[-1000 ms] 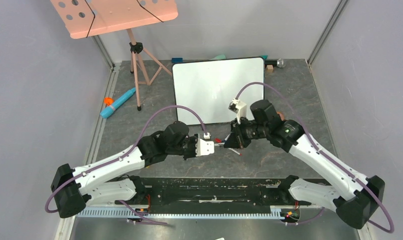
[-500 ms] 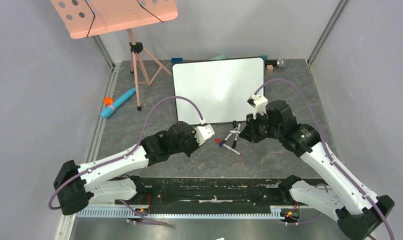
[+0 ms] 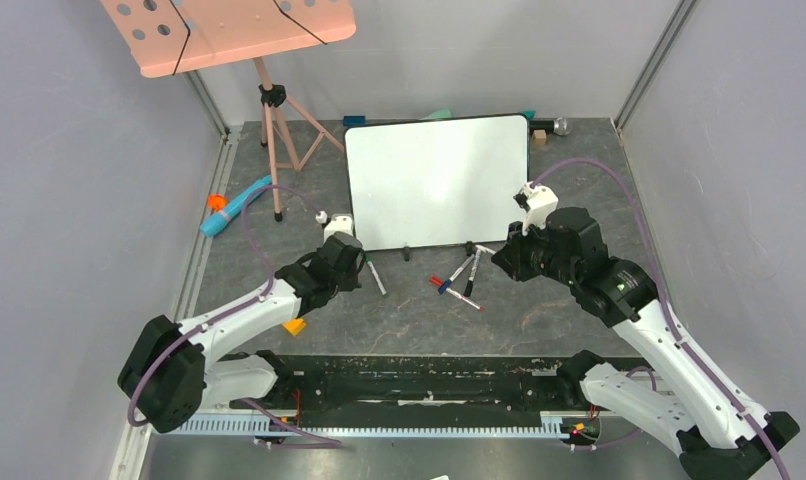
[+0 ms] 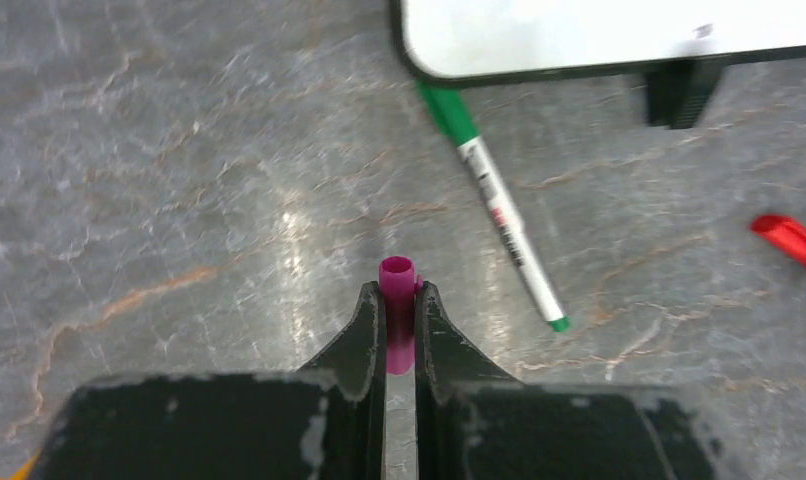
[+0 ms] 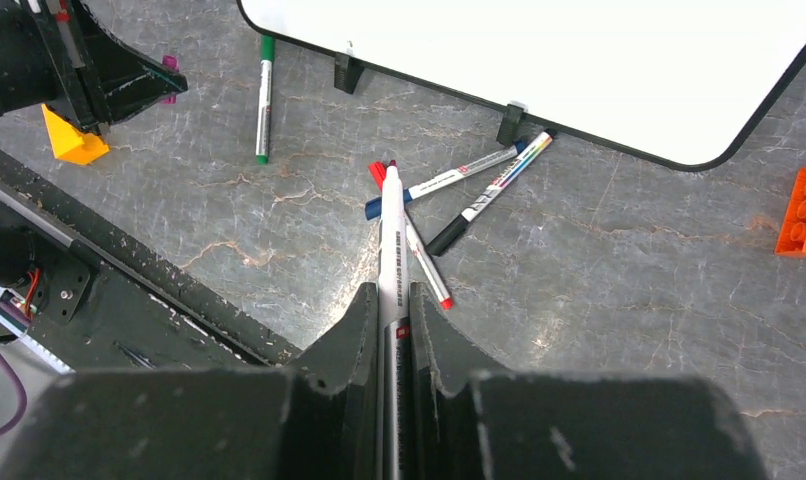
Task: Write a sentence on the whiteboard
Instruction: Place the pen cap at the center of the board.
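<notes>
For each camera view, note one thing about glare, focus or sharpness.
Top external: faint sheen on the whiteboard. Left wrist: slightly soft, with a bright glare streak on the floor beside the magenta cap. Right wrist: sharp floor and marker, near fingers blurred.

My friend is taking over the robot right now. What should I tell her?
Left gripper: jaws shut on a magenta cap, by the board's near left corner.
Right gripper: jaws shut on a marker, by the board's near right corner.
The whiteboard is blank.
Spare markers lie in front of it.
Done: marker in hand, seemingly uncapped.
Left: write the whole sentence.
</notes>
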Controlling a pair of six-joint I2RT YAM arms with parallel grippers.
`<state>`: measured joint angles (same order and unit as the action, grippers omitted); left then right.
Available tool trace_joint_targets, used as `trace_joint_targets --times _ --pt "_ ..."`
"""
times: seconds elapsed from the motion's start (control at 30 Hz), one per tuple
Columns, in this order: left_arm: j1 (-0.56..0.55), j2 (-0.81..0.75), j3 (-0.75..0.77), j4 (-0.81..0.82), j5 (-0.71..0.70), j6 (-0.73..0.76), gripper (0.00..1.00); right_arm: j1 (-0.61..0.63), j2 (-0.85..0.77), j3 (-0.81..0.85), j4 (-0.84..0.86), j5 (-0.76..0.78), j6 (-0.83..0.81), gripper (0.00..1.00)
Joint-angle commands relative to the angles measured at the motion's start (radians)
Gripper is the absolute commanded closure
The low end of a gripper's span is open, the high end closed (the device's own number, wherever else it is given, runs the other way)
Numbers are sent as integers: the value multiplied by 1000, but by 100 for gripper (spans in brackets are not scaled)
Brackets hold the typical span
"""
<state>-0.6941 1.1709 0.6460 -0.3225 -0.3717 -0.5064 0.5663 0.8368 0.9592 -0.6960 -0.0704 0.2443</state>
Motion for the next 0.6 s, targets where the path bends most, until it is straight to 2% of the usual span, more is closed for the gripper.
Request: trace_joint_targets --times 0.0,0.3,0.37,0.47,0.57 --pt "32 -9 -64 52 -58 -156 98 0 -15 -11 55 22 8 100" --pt "66 31 -155 163 1 -194 97 -2 -21 -45 93 -6 16 100" --pt "69 30 -165 183 16 -202 92 -2 -24 -48 94 1 13 100" --pt "81 30 -175 189 17 -215 76 -2 -29 -48 92 25 8 100" --pt "93 28 -188 197 26 -222 72 -2 -32 -47 90 42 8 100"
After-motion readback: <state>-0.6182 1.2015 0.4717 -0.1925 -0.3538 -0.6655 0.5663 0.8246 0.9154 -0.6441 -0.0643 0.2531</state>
